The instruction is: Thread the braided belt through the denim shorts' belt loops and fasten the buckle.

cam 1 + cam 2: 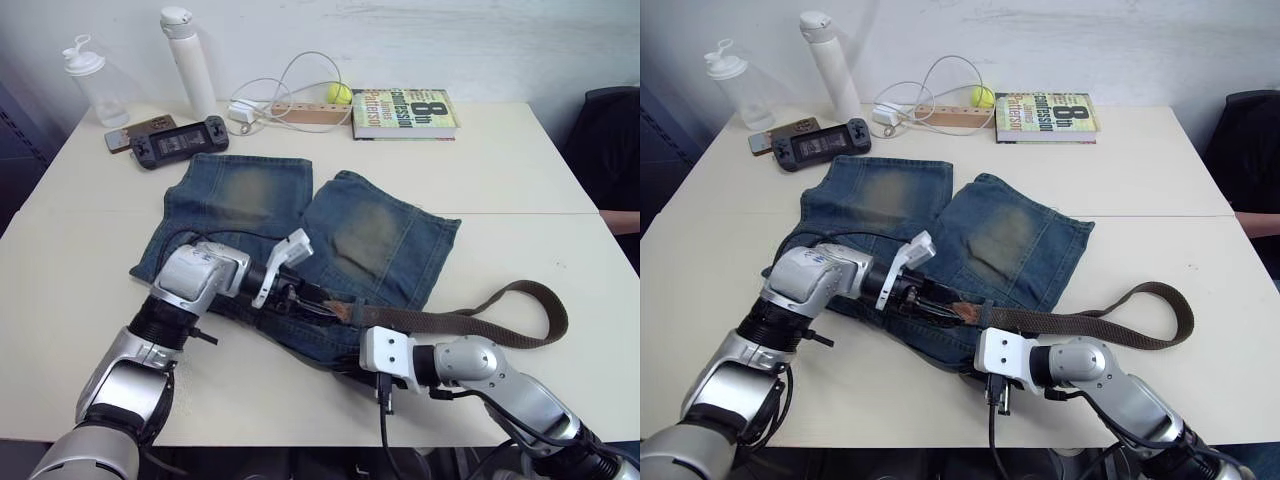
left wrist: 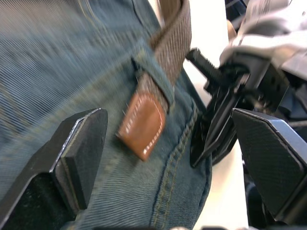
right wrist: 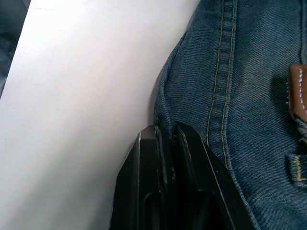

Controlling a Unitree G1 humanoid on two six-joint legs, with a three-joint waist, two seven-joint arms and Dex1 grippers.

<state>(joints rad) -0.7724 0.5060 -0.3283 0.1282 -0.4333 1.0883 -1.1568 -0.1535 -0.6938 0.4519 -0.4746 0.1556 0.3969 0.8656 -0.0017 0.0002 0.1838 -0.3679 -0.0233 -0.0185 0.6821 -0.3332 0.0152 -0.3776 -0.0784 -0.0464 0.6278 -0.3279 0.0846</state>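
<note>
Lying mid-frame on the white table (image 1: pixel 520 160), the denim shorts (image 1: pixel 375 235) carry the braided belt (image 1: pixel 500 325), its tan tip (image 2: pixel 142 125) poking through a belt loop (image 2: pixel 152 76). The left gripper (image 2: pixel 177 143) gapes around that tip; the right gripper (image 3: pixel 165 139) pinches the waistband edge.

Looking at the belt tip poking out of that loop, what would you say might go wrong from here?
1. The tan belt tip has barely cleared the belt loop, and the open left gripper isn't holding it, so it could slip back out.
2. The right gripper is shut on the denim shorts at the waistband edge; pulling may drag or bunch them.
</note>
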